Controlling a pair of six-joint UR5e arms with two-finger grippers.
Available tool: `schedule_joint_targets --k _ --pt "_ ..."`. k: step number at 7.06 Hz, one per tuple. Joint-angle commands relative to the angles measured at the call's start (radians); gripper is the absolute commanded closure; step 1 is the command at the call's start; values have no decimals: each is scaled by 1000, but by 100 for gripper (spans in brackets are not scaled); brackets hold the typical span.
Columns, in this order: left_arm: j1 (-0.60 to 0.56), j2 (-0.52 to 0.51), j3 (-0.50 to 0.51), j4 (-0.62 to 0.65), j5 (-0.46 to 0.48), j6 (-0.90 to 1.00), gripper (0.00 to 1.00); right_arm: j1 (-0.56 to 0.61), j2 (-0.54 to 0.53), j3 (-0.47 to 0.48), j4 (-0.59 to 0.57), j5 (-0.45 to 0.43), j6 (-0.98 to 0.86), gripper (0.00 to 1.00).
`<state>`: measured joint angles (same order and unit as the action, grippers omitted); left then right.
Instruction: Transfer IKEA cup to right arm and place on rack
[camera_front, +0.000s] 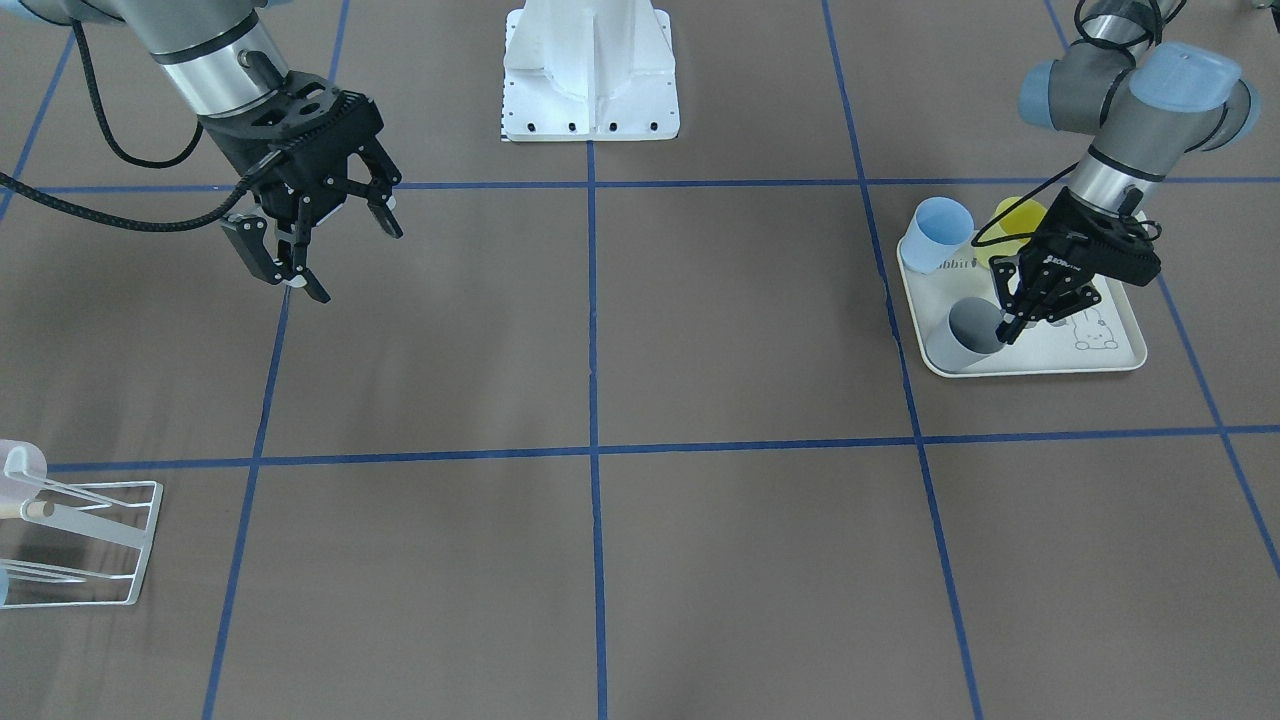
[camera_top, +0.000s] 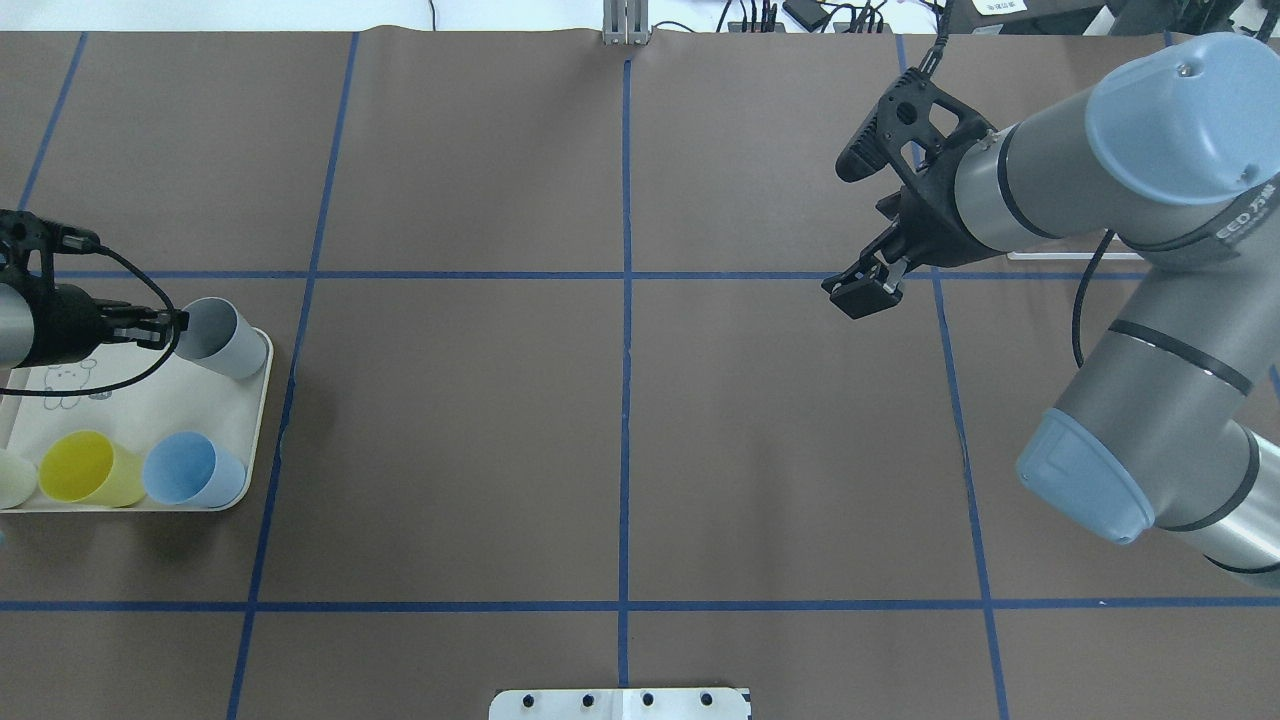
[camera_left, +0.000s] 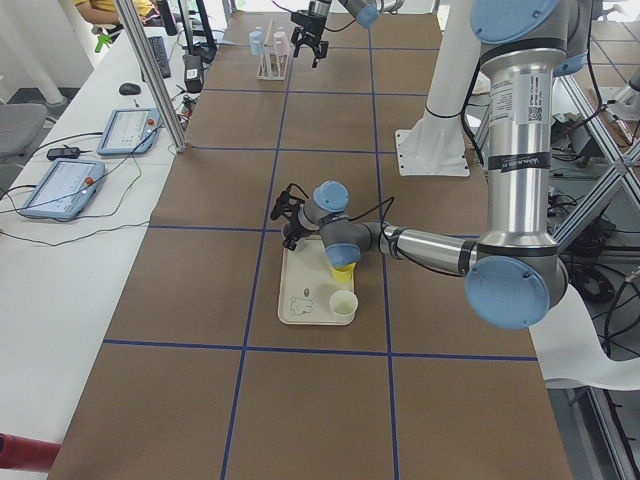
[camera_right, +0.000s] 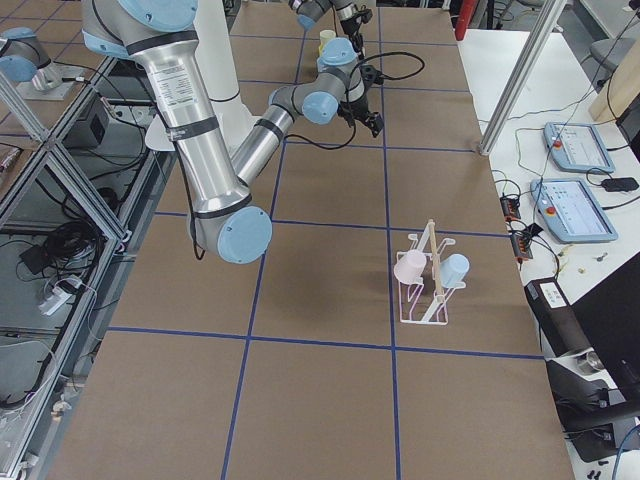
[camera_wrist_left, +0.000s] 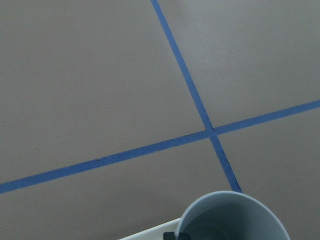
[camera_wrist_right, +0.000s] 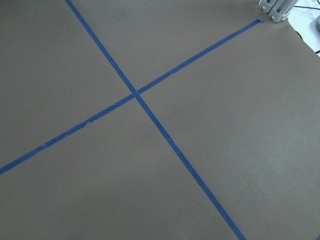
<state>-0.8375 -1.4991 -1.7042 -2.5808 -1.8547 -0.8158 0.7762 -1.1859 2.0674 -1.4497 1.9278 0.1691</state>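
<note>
While the grey cup (camera_front: 958, 348) stands upright at the corner of the cream tray (camera_front: 1040, 368), the left hand (camera_front: 1008, 328) straddles its rim, one finger inside the mouth. The fingers are drawn close together and appear clenched on the thin wall. This is judged to be the pick-up step, before the handover. The right hand (camera_front: 312, 235) hangs released, fingers wide, well apart over the brown desk (camera_front: 700, 350). The next move calls for a lift clear of the tray and a carry toward the desk's middle. It should leave the smooth tapered body free for the right hand to grasp. The white wire rack (camera_front: 100, 545) with slanted prongs sits at the far end, bearing a pink cup (camera_right: 409, 267) and a blue cup (camera_right: 455, 269).
</note>
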Motion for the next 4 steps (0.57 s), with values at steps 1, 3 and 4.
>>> schedule_joint_targets --k 1,3,4 --pt "-49 19 -43 11 -9 12 100 -3 5 -1 2 0 0 1" --pt "-104 14 -163 65 -120 6 100 -26 12 -50 105 -1 3 1" --pt "-98 1 -260 153 -138 -9 100 -52 11 -129 276 -3 27 1"
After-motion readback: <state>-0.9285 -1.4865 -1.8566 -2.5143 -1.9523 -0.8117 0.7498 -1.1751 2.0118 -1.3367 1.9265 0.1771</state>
